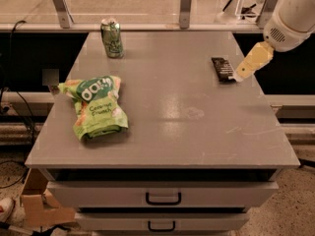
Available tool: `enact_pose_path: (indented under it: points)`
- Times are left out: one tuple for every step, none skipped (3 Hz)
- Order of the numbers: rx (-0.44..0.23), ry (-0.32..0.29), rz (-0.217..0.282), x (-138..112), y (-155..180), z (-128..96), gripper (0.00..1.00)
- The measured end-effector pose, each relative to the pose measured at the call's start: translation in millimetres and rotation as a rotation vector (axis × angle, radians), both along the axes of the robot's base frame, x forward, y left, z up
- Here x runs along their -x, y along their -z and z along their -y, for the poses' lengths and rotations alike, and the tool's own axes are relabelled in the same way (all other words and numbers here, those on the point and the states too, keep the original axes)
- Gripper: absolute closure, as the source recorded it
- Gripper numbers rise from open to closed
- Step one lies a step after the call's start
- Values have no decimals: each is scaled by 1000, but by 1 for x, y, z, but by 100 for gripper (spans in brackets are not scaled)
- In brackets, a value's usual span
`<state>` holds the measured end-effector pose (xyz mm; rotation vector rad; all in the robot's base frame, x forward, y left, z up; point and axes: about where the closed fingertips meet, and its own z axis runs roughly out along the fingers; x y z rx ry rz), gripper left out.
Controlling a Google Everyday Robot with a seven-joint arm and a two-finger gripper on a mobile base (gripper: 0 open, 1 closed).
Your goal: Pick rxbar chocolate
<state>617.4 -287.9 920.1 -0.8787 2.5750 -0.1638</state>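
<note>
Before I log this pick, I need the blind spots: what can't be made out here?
Camera view:
- Small flat black-wrapped rxbar chocolate: its print is too small to read.
- Yellowish gripper, at the bar's right edge: it cannot be told whether it touches the bar.
- White robot arm: cut off by the top and right edges.
- Green drink can: its label is too small to read.

Black rxbar chocolate (pixel 223 69) — pale-yellow gripper (pixel 240 74) just beside it — grey table (pixel 187 132)
</note>
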Motion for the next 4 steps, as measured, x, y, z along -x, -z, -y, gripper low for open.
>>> enact_pose_path:
  points:
    - [-6,150,-45,-23,22,5,0]
    - [-14,241,-105,-42,41,-2,0]
    - [2,282,-156,-57,57,-21,0]
    - [3,317,-203,-68,73,-42,0]
